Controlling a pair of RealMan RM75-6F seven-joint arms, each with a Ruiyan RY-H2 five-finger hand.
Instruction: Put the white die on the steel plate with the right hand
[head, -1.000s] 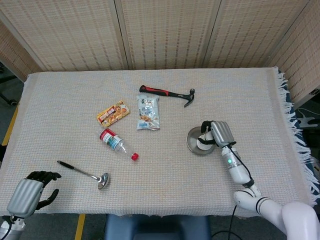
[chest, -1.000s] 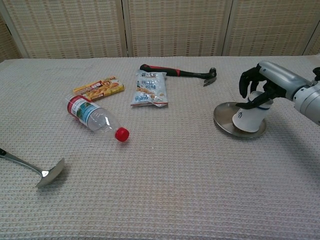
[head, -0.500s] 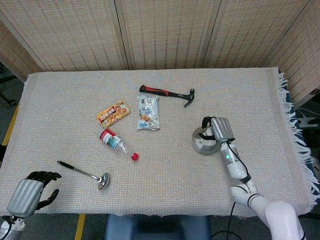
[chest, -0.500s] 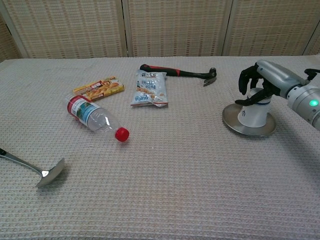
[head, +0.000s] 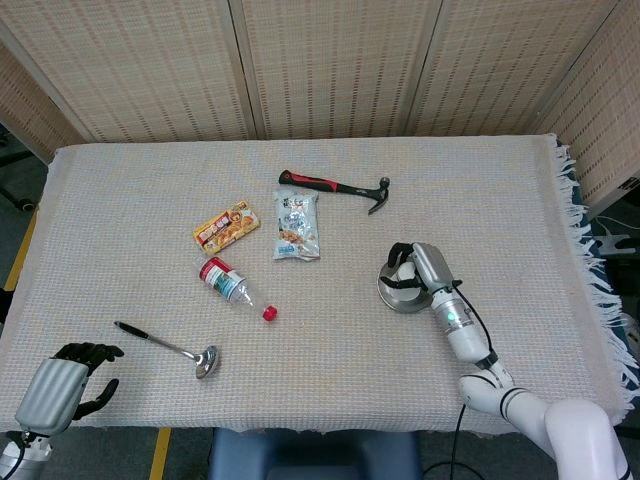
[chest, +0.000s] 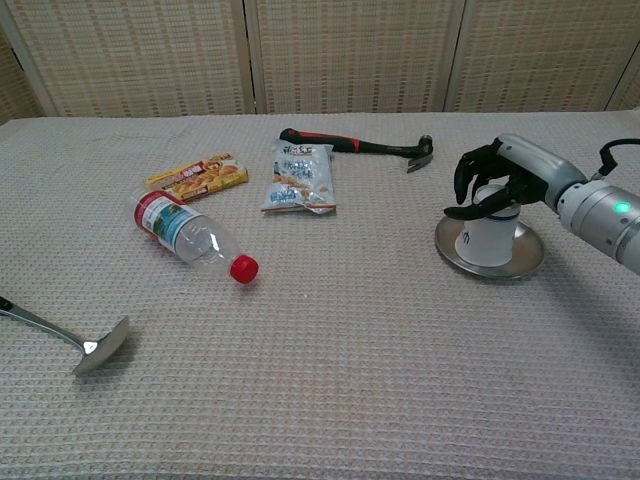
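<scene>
The steel plate (chest: 522, 263) (head: 393, 300) lies on the right part of the table. On it stands the white die (chest: 487, 239) (head: 402, 279), a pale cup-shaped thing with a small dark mark on its side. My right hand (chest: 493, 178) (head: 421, 266) reaches over it from the right, and its dark fingers (chest: 467, 183) wrap around the top of the die. My left hand (head: 58, 387) hangs at the table's near left corner, off the cloth, holding nothing, fingers loosely apart; the chest view does not show it.
A red-and-black hammer (chest: 355, 145) lies behind the plate to the left. A snack bag (chest: 300, 176), an orange packet (chest: 197, 176) and a lying bottle with a red cap (chest: 188, 234) sit mid-table. A metal spoon (chest: 90, 346) lies near left. The table's fringed right edge (head: 590, 260) is close.
My right hand has shifted a little to the left while keeping its grip on the die. The plate under it slid slightly right, then back left. The left hand has stayed still.
</scene>
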